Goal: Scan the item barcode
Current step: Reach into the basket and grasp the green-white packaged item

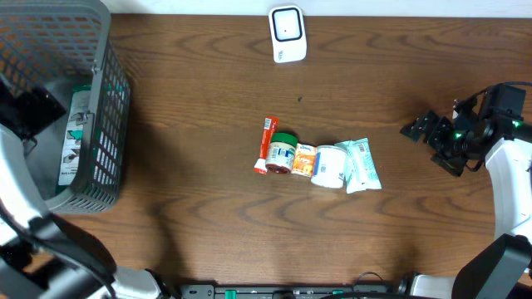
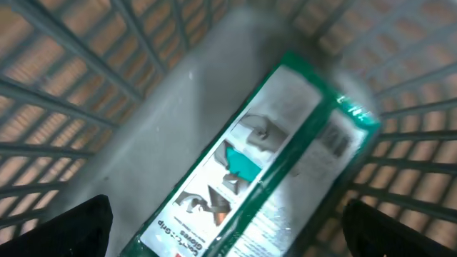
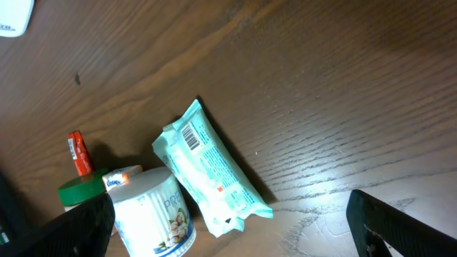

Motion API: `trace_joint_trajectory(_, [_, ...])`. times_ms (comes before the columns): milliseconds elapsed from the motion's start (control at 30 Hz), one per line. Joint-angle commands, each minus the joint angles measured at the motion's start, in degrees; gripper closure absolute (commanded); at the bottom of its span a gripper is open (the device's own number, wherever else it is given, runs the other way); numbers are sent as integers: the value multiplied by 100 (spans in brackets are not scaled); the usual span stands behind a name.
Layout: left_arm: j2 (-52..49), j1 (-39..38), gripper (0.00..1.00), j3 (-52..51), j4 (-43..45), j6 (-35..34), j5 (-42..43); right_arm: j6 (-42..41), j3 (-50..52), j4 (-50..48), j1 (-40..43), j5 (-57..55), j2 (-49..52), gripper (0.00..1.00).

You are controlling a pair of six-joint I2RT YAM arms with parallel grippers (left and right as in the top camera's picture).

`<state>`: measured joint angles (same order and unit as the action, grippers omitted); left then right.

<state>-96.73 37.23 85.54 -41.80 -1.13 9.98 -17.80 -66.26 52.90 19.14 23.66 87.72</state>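
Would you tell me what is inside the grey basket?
One green-and-white packet lies on the floor of the basket. The left arm covers part of that floor from overhead, so anything there is hidden.

Green-edged packet [image 2: 271, 164]: "Grip", "Gloves"; white tub [image 3: 153, 210]: "PR", remainder cut off; teal pouch [image 3: 207, 168]: barcode, digits illegible.
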Motion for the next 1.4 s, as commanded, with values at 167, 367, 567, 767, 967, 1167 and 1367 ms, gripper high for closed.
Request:
trace_joint_trajectory(167, [-1060,114,2,-24,-74,1025,601,26,-70,7,-59,37,-20,1])
trace_joint_trajectory(367, [-1679,160,2,-24,-179,1056,592,26,-70,7,-59,37,-20,1])
trace_joint_trajectory(567, [-2162,166,2,-24,-249,1182,590,26,-70,7,-59,37,-20,1])
trace_joint_trajectory(767, [-2288,166,2,-24,-490,1187,610,26,-70,7,-59,37,-20,1])
trace_joint_trajectory(967, [-2258,166,9,-24,-715,1606,1373,26,-70,7,-59,37,-20,1])
trace_joint_trajectory(1167, [-2063,166,18,-13,-748,1661,1499,26,-70,7,-59,37,-20,1])
trace_joint_trajectory(1367, [-1810,166,20,-2,-754,1679,1888,26,-70,7,-59,37,-20,1])
